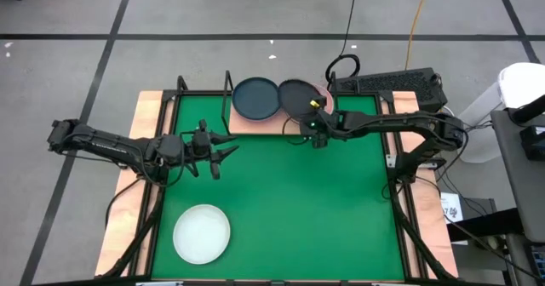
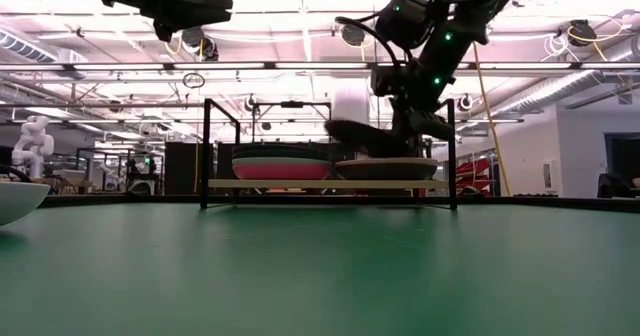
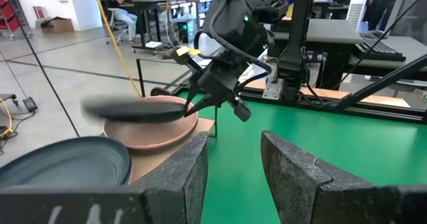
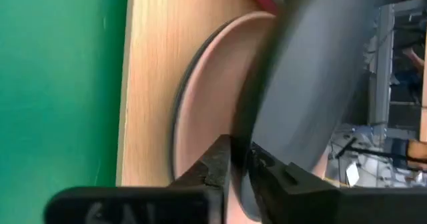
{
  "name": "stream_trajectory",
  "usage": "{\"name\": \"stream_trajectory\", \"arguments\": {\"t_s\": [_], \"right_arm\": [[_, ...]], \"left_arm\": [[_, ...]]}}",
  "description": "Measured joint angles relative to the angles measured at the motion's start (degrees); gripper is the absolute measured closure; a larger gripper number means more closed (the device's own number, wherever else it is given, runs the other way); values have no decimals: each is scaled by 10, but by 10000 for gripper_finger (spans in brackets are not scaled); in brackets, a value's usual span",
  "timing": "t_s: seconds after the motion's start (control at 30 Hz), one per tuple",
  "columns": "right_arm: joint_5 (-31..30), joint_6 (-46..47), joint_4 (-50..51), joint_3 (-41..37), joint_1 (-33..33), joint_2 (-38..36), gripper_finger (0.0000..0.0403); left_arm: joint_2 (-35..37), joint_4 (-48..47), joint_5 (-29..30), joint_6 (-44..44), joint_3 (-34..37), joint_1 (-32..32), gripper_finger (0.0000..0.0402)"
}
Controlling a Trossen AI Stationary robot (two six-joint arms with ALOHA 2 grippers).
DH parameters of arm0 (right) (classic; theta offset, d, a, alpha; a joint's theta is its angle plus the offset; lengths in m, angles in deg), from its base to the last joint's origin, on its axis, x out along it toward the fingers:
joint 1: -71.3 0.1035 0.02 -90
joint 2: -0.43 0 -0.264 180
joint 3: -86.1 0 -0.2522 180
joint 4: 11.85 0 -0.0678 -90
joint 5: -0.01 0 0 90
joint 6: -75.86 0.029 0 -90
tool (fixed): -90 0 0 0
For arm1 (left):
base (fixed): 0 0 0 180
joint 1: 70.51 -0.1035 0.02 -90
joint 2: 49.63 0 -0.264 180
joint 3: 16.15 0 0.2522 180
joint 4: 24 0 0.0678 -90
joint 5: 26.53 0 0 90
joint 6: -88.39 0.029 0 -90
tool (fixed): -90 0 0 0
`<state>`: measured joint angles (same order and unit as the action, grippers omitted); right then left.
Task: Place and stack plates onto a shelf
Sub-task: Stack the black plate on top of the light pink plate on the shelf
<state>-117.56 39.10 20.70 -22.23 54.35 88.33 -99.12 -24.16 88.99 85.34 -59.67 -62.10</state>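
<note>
Over shelf right half, 12 o'clock on green mat: right gripper pinching rim of dark plate, held above light pink plate. Dark blue-grey plate on left stack. Left gripper parted, empty, at 9 o'clock. White plate at 7 o'clock.

You've got two plate stacks side by side on the shelf at the surface's far edge, one plate alone near-left.
</note>
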Motion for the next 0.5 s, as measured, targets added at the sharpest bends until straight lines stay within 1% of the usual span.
{"name": "stream_trajectory", "arguments": {"t_s": [0.13, 0.33, 0.5], "right_arm": [[-22, 1, 12, 0, 0, 0, 339], [-26, 16, 13, 0, 0, -2, 281], [-26, 16, 4, 0, 15, -22, 253]], "left_arm": [[0, 0, 0, 0, 0, 0, 257], [0, 0, 0, -1, 0, 0, 257], [0, 0, 0, -8, 0, 0, 257]]}}
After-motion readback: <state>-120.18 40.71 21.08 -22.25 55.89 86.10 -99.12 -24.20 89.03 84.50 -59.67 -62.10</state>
